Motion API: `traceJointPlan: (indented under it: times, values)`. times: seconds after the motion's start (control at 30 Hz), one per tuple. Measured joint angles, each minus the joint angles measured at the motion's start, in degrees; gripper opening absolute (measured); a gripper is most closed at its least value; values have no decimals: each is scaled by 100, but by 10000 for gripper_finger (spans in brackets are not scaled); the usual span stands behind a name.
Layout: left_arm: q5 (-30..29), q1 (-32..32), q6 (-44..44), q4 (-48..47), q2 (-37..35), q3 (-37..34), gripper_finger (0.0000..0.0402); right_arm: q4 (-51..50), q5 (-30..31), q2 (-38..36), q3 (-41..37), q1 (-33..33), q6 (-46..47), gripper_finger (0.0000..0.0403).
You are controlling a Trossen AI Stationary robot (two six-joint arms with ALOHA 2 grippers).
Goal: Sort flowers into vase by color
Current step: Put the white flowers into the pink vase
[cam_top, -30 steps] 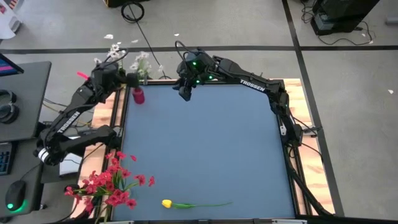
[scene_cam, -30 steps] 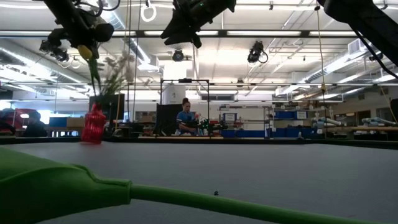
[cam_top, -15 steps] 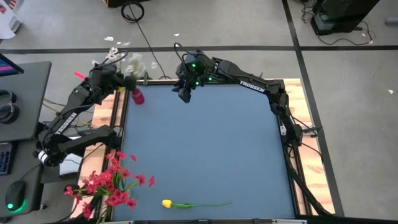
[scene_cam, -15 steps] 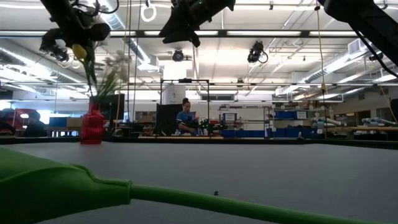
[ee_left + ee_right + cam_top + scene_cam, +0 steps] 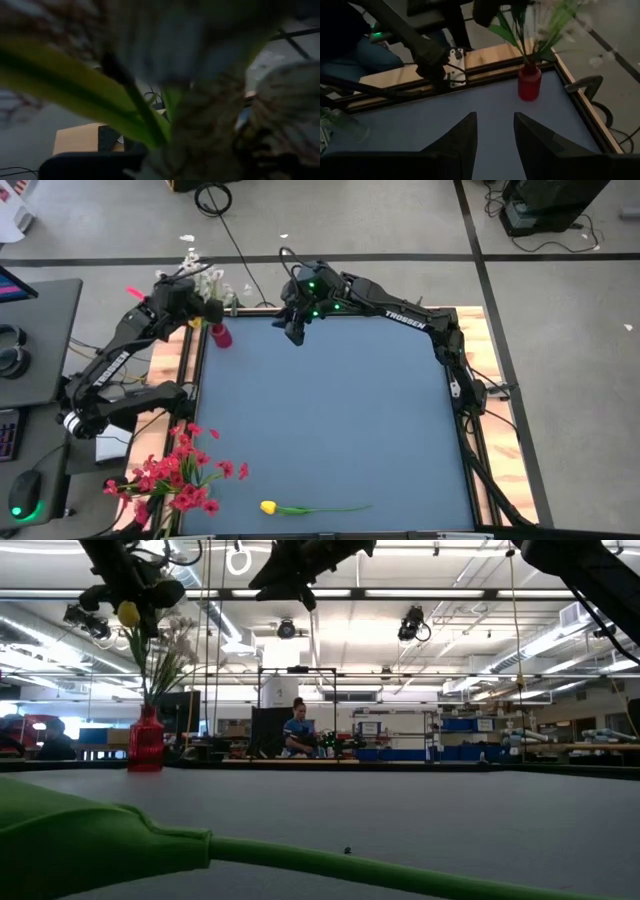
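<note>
Flowers: the white sprays (image 5: 205, 280) have their stems down in the red vase (image 5: 220, 335), which stands upright at the table's (image 5: 330, 420) far left corner. The left gripper (image 5: 208, 308) sits just above the vase, closed tight on the stems. To that gripper's right, apart from it and off the table, the right gripper (image 5: 293, 332) hovers with fingers (image 5: 462, 137) parted and nothing between them. At the near edge, well away from both, lie a yellow tulip (image 5: 310, 508) and red sprays (image 5: 180, 475).
</note>
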Motion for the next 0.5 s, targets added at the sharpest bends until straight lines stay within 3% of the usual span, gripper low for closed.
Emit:
traceJointPlan:
  times: [0.5]
  values:
    - [-273, -1, -329, 39, 101, -17, 18, 7, 24, 0, 0, 93, -55, 137]
